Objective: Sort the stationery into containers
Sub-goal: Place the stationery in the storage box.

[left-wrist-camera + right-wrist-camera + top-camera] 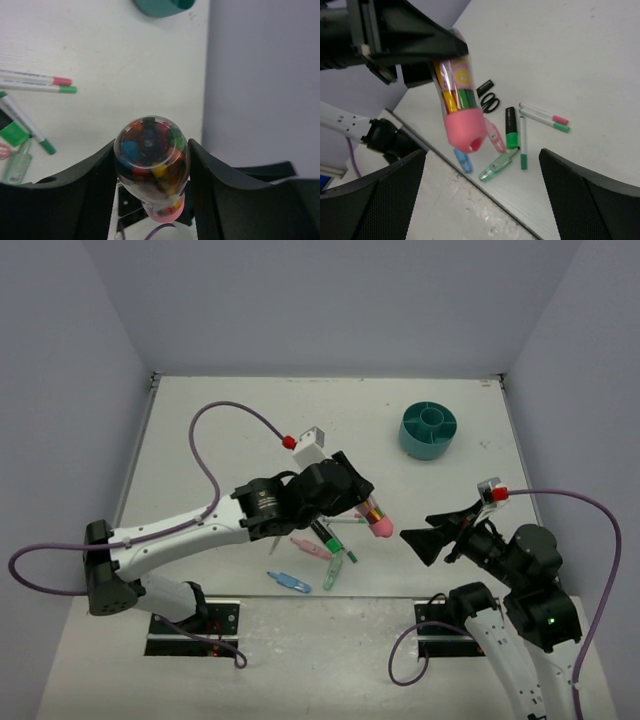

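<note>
Overhead, the white table (350, 405) carries everything. The round teal plastic organizer (428, 430) stands far back on its right side, well apart from the other stationery. The left gripper (151, 144) is clamped on a clear plastic tube with a pink cap (460, 107), held above the table near its centre with the cap pointing toward the right arm. Only the left wrist view looks down the tube's rounded end, showing the coloured pieces packed inside and a black finger (85, 190) pressed to each side. The right gripper (482, 165) hangs near the cap with its jaws spread wide, holding nothing.

On the table below the tube lie a green highlighter (511, 127) and three thin white pens (545, 113). The right wrist view alone shows the small black-handled scissors (490, 102), which the left arm hides from above. Toward the front edge lie a pink clip (495, 137), a green clip (497, 166) and a blue clip (463, 161).
</note>
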You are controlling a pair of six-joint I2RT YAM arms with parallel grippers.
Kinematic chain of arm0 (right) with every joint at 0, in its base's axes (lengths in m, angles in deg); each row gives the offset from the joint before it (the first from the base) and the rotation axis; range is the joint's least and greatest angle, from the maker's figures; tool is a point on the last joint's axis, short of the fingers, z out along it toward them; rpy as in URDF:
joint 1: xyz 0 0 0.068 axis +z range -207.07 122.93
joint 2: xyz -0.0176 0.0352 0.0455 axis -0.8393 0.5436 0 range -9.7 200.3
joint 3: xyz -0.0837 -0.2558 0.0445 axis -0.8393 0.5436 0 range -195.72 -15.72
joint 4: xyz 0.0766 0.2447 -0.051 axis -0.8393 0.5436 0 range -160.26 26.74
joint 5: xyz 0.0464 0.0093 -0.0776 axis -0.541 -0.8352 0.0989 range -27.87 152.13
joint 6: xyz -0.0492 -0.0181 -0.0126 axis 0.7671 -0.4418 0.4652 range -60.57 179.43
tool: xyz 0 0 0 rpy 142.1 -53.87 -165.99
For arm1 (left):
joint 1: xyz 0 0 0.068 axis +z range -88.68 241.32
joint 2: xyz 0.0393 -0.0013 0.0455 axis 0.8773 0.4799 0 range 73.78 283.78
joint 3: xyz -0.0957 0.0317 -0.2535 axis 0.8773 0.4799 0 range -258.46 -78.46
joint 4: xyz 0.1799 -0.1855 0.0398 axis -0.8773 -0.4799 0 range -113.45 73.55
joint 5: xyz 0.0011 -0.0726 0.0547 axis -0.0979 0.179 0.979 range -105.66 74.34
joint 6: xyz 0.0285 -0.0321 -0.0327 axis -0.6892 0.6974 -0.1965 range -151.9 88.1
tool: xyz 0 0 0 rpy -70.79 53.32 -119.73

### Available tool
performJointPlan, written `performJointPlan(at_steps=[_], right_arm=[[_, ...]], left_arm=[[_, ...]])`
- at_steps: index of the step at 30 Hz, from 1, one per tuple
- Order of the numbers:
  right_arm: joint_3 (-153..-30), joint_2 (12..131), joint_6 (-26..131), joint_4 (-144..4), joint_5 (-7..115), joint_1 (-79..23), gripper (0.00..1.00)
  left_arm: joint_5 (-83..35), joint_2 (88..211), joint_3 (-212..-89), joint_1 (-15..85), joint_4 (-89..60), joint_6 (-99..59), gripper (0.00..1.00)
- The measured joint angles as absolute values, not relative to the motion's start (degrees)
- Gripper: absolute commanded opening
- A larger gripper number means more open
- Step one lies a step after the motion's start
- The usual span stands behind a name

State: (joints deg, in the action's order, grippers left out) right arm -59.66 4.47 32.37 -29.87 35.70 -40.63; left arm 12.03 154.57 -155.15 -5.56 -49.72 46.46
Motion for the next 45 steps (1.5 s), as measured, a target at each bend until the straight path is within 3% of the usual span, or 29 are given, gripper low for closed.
performJointPlan(at_steps=[6, 12, 22, 28, 30, 32, 35, 36, 39, 40, 45], right_arm=[[-51.14, 4.52, 26.59, -43.78, 26.71, -40.64, 0.99], [-45.75, 5.83, 17.49, -61.59, 18.89, -40.64, 0.98], [-44.32, 11.39, 9.12, -75.43, 14.61, -40.52, 0.82], [-44.33, 15.73, 7.08, -78.05, 15.62, -38.48, 0.64], [-44.6, 16.42, 6.66, -78.49, 16.31, -38.22, 0.44], [-45.15, 17.29, 6.42, -78.87, 16.72, -38.09, 0.03], [-46.05, 18.8, 6.16, -78.63, 17.63, -37.92, 0.0], [-46.2, 19.01, 6.33, -78.41, 17.71, -37.86, 0.0], [-47.38, 19.16, 7.93, -75.93, 18.55, -37.76, 0.0], [-48.25, 19.18, 8.92, -74.22, 19.22, -37.57, 0.0], [-55.27, 21.48, 15.26, -64.0, 24.4, -37.47, 0.0]], left_arm=[[13.02, 141.35, -145.75, -5.45, -36.57, 46.49, 0.0], [12.33, 139.56, -138.75, -5.44, -24.3, 46.49, 0.0], [9.89, 140.97, -136.01, -5.46, -14.23, 46.49, 0.0], [9.58, 142.26, -135.84, -5.57, -10.97, 46.46, 0.0], [9.54, 142.51, -135.77, -5.57, -10.48, 46.46, 0.0], [9.63, 142.75, -135.65, -5.59, -9.98, 46.28, 0.0], [10.33, 142.82, -135.09, -5.42, -8.56, 46.44, 0.0], [10.57, 142.82, -134.89, -5.4, -8.22, 46.44, 0.05], [10.75, 142.89, -134.7, -5.41, -7.48, 45.7, 0.89], [10.67, 142.89, -134.62, -5.43, -7.01, 44.44, 1.0], [11.21, 142.66, -135.1, -5.93, -9.68, 39.42, 1.0]])
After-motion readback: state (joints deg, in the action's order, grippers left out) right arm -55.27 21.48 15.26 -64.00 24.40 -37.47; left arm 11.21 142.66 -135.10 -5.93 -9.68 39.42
